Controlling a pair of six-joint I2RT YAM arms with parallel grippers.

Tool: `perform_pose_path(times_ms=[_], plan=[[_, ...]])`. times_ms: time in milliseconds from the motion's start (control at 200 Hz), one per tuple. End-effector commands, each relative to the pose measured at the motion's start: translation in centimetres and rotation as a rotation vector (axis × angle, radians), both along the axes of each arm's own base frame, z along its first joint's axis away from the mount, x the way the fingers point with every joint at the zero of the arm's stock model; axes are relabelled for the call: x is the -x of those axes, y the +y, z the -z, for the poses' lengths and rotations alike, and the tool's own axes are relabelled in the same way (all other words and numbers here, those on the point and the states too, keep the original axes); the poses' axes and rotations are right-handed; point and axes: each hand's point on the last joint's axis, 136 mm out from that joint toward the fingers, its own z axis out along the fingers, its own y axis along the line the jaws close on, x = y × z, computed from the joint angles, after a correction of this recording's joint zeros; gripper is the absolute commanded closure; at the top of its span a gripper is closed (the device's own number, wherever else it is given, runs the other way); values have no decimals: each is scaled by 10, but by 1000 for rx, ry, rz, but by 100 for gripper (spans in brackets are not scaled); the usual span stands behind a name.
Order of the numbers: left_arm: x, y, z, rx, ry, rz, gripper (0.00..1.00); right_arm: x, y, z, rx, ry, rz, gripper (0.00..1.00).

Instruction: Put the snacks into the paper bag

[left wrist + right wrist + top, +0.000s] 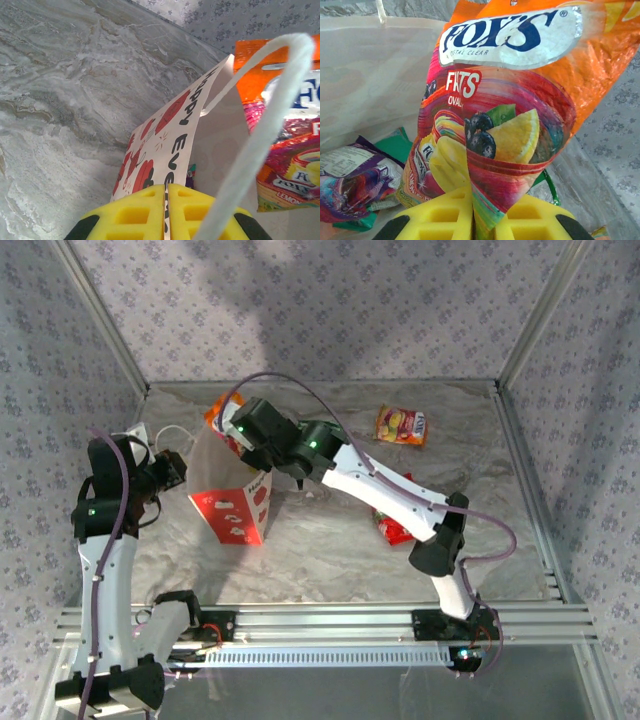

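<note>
**Holding an orange packet over the bag mouth, bag wall pinned**

My right gripper [473, 200] is clenched on the lower edge of a glossy orange-pink flat snack packet [505, 100] printed with fruit. The packet stands up from my yellow pads [445, 212] and is creased at the pinch. From overhead, this packet sits at the open mouth of the white paper gift bag [235, 505], which has a red lower part and strawberry prints. The bag rests on the grey marbled table [330, 550], left of centre.

My left gripper [168, 195] is clamped tight on the bag's printed wall at its rim. The bag's white cord handle [260, 135] loops up past that grip.

Contents observed through the right wrist camera: a purple packet [355, 180] lies over a green packet [395, 147] at the bottom of the bag.

Items outside the bag: an orange-yellow packet [401, 425] lies flat toward the far right of the table, well apart from the bag. A red packet [390, 527] lies nearer, partly covered by my right arm [385, 485].
</note>
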Motion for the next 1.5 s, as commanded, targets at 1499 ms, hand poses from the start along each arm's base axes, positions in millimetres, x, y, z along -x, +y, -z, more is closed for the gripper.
perform_pose_path(times_ms=[1499], plan=[[0,1,-17,-9,-38,0,90,8,-90,-73,-158,-70,176,53]])
